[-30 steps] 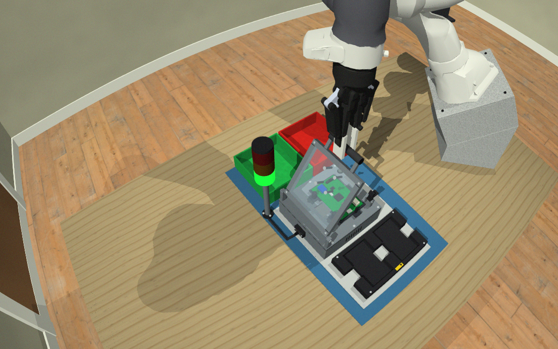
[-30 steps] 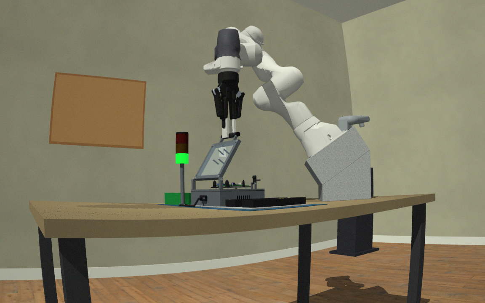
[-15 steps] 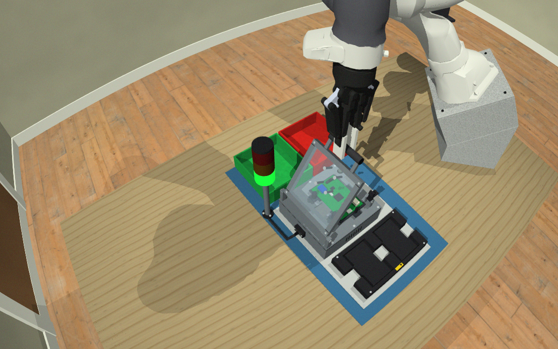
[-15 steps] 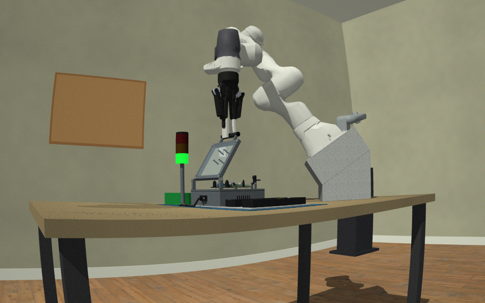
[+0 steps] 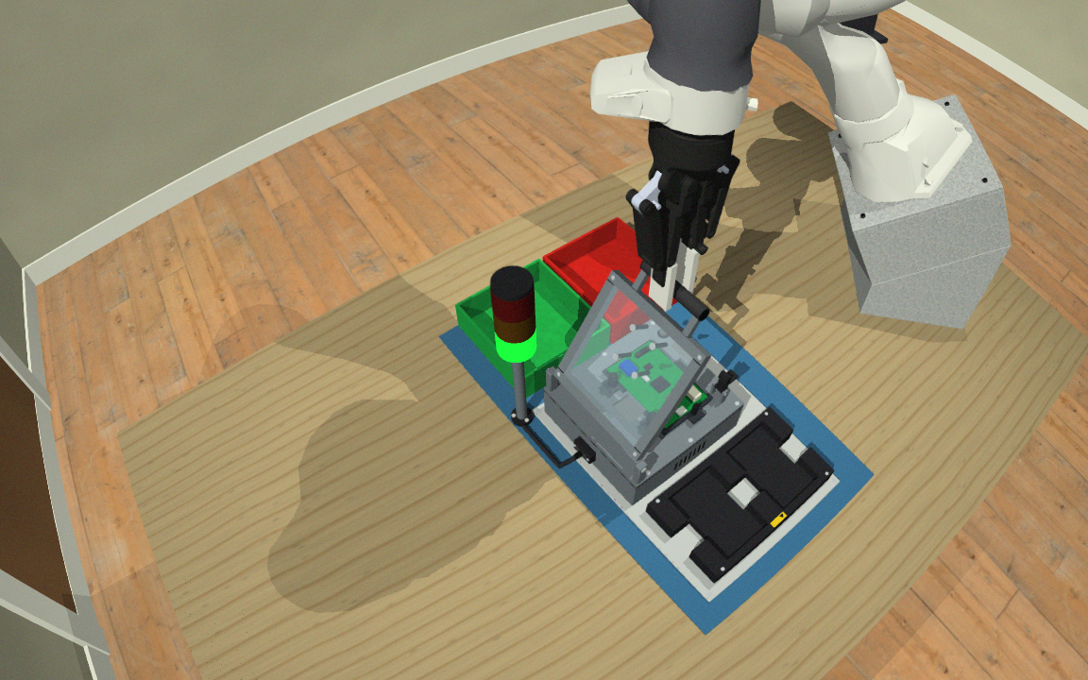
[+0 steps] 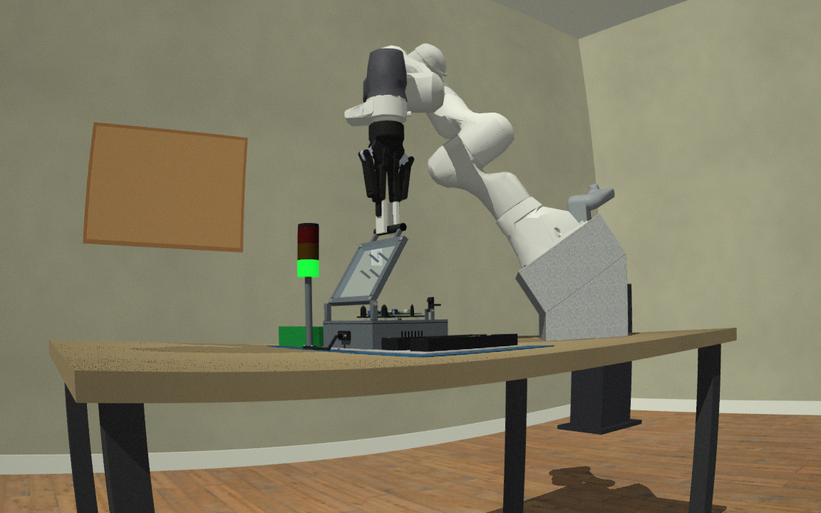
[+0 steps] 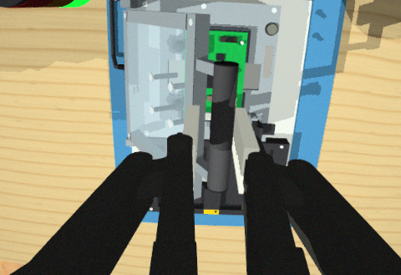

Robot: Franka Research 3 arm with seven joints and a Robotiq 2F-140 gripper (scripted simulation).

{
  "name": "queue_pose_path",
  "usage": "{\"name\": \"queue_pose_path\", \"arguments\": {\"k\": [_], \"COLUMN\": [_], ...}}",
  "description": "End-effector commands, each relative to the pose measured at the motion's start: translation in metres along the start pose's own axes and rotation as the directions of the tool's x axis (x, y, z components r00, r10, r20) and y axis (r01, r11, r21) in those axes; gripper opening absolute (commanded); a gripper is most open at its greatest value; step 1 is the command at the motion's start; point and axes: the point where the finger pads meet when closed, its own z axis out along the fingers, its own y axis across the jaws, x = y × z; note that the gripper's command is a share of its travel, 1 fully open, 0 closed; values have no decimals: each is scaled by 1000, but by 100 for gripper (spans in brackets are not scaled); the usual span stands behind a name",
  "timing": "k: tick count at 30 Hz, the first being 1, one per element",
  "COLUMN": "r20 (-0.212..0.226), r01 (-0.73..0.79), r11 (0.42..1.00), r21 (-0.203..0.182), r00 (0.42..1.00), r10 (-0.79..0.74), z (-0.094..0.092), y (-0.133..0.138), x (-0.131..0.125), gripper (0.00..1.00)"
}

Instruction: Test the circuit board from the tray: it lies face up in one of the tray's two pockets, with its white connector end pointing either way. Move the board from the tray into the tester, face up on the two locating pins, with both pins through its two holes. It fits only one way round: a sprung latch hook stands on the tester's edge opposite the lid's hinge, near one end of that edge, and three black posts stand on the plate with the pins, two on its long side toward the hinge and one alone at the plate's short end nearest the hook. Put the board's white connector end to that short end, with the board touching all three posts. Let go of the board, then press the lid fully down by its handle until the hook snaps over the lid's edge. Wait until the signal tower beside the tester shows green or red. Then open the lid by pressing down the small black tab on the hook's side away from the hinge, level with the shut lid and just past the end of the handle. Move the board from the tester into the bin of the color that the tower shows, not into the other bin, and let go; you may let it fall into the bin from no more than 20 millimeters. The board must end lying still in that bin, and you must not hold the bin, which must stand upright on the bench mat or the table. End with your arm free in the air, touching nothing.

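The signal tower (image 5: 516, 342) shows green. The tester's clear lid (image 5: 625, 380) stands open and tilted steeply up on its hinge. The green circuit board (image 5: 645, 372) lies on the tester plate under the lid, and part of it also shows in the wrist view (image 7: 227, 58). My gripper (image 5: 671, 291) hangs straight down at the raised black handle (image 5: 691, 306) on the lid's top edge. Its fingers stand close together, one on each side of the handle (image 7: 220, 119). I see no grip on it, and the gripper holds nothing.
The green bin (image 5: 480, 316) and red bin (image 5: 594, 258) stand side by side behind the tester. The black tray (image 5: 738, 494) lies in front, its pockets empty. The latch hook (image 5: 725, 378) stands on the tester's right edge. The robot's base (image 5: 924, 245) is at the back right.
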Motion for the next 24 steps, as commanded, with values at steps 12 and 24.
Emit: {"name": "queue_pose_path", "arguments": {"k": [12,24], "r20": [5,5], "r01": [5,5], "r11": [1000,1000], "r21": [14,14], "r00": [1000,1000], "r10": [-5,-5], "z": [-4,-1], "y": [-5,-3], "x": [-1,-1], "gripper": [16,16]}}
